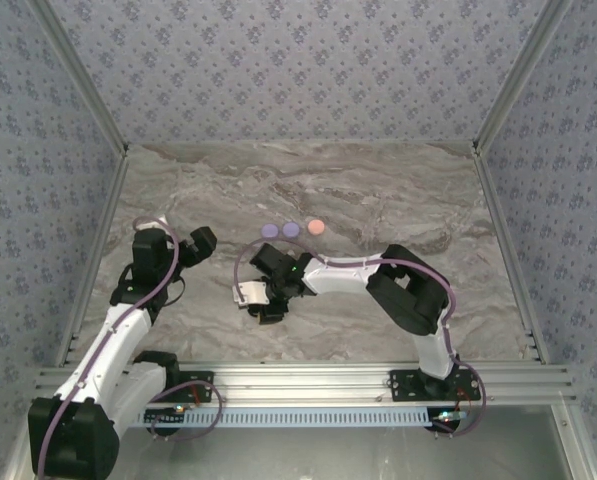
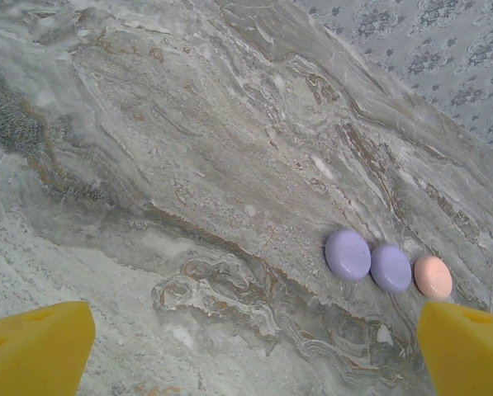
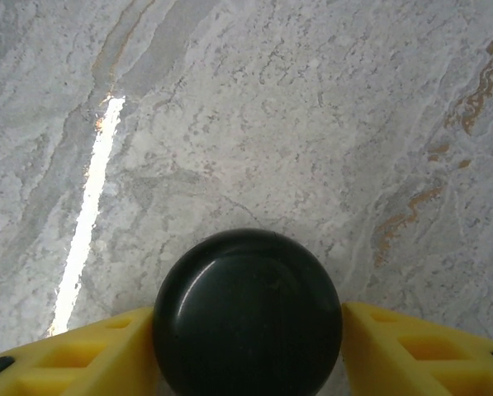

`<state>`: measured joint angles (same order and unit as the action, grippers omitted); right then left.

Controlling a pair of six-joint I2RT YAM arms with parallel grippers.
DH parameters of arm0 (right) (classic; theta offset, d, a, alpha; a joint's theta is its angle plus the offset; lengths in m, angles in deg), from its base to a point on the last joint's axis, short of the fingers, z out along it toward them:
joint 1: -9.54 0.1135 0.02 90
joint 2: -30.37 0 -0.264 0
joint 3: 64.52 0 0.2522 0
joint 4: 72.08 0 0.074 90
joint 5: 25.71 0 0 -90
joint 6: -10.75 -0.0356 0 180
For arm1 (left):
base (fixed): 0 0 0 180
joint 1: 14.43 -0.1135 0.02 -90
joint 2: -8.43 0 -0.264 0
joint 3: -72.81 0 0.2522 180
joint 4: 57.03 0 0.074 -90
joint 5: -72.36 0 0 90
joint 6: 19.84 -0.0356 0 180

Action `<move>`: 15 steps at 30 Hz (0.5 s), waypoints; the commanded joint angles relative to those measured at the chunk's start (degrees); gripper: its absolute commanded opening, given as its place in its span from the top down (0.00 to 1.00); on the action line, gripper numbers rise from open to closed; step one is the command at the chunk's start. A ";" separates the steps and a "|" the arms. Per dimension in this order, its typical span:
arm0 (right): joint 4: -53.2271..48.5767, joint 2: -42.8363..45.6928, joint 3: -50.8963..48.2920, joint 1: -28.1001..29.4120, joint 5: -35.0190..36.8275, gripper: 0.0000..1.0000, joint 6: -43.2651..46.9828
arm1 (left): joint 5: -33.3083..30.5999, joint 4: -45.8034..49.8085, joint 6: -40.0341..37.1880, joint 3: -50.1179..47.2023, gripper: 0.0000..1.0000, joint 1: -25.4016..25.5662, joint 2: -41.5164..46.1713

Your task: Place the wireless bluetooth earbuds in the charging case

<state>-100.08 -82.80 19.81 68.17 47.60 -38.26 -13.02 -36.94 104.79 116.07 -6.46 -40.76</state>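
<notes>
You were at the pick-up step. Your right hand (image 3: 248,323) had its two yellow fingers set against opposite sides of the black round case (image 3: 246,285), pinching it low over the marble surface (image 1: 378,180). From overhead, that hand sat a little toward 7 o'clock of the surface's middle. I could not tell whether the case was lifted or resting on the surface.

Your left hand (image 2: 254,351) was spread wide and pinched nothing. It hovered at about 9 o'clock of a row of three: a lilac disc (image 2: 348,254), a second lilac disc (image 2: 391,266) and a pink disc (image 2: 433,276), each just beside the next. That row lay at 12 o'clock of the right hand and apart from it.

The case turned a smooth, glossy dome up toward the wrist camera. It was round in outline, so it gave no long axis to line up on. No seam, hinge or notch showed to say which way it opens.

As I judged it, the case looked closed and nothing had gone into it yet. The next move called for a firm, centred squeeze, since a slick dome could squirt out from between the fingers. After that you would need to find the seam and open the lid before anything could be seated inside.
</notes>
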 commanded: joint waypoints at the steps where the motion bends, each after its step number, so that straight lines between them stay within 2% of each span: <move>1: -3.34 -0.09 0.56 -0.54 0.41 0.39 0.15 | -0.06 0.44 0.50 0.30 0.01 -0.32 0.14; 5: -2.37 -0.28 0.18 -0.32 -0.21 0.41 -0.30 | 0.26 0.33 0.45 0.37 0.01 -0.29 0.06; 9: -2.37 -0.75 0.58 -0.16 -0.98 0.52 -0.70 | 0.71 0.41 0.18 0.57 0.01 -0.27 0.06; 15: -0.70 2.85 -0.61 -1.27 -0.37 0.54 -1.60 | 4.00 -1.05 -0.44 1.20 0.01 -0.30 -0.10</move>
<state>-100.22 -82.58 19.81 67.86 46.75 -38.72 -11.68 -36.98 104.77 116.07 -6.46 -40.80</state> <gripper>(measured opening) 0.474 0.993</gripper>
